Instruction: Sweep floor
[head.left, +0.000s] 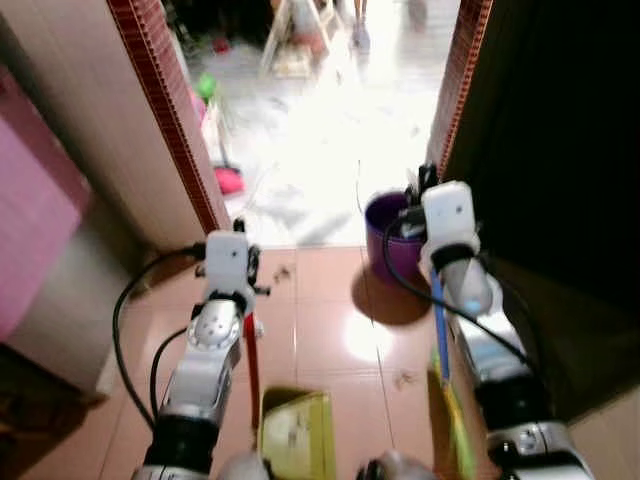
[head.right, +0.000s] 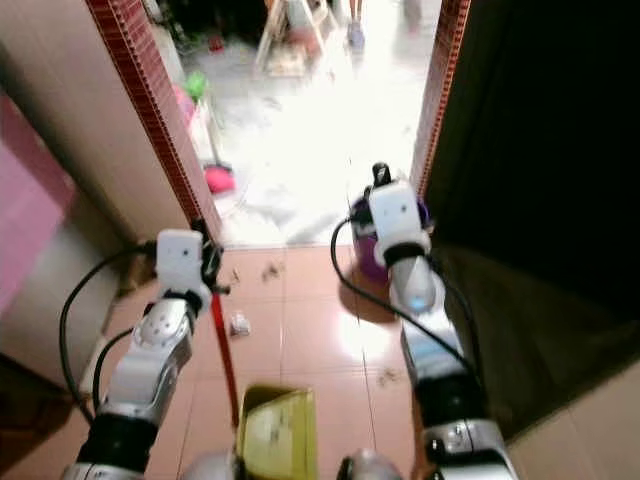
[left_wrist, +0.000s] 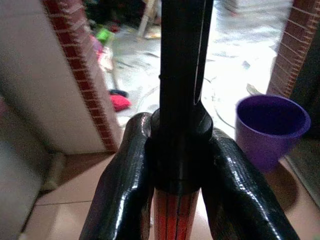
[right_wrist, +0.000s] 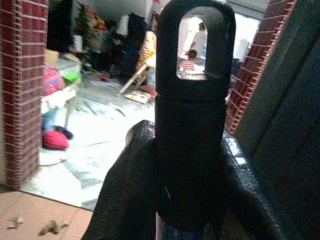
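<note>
Terracotta tiled floor (head.right: 300, 330) underfoot, strewn with small scraps: a crumpled white bit (head.right: 238, 323) just beside the red dustpan handle (head.right: 222, 355), dry leaf fragments (head.right: 272, 270) nearer the doorway. Left gripper (left_wrist: 177, 165) clamped around that handle, black fingers (left_wrist: 122, 190) pressed to both sides of its black upper section, red shaft running down to the yellow-green dustpan (head.right: 278, 432) low in the head views, between the two arms. Right gripper (right_wrist: 187, 165) closed likewise on the broom handle (right_wrist: 192, 110), a black cap with a hanging slot at its top; blue shaft (head.left: 440, 335) visible below the right wrist, slanting down toward the floor. Purple bucket (head.left: 392, 235) standing on the tiles just beyond the right wrist, close to the right-hand red brick door jamb (head.left: 460, 70). Matching brick jamb (head.left: 170, 110) on the left, edging a pale wall. Past the threshold, a bright, glaring pale floor (head.left: 330, 140) with scattered clutter: a pink-red object (head.left: 229, 180), something green (head.left: 205, 85), wooden legs (head.left: 290, 40) farther back. Black cables (head.left: 125, 320) looping off the left arm.
</note>
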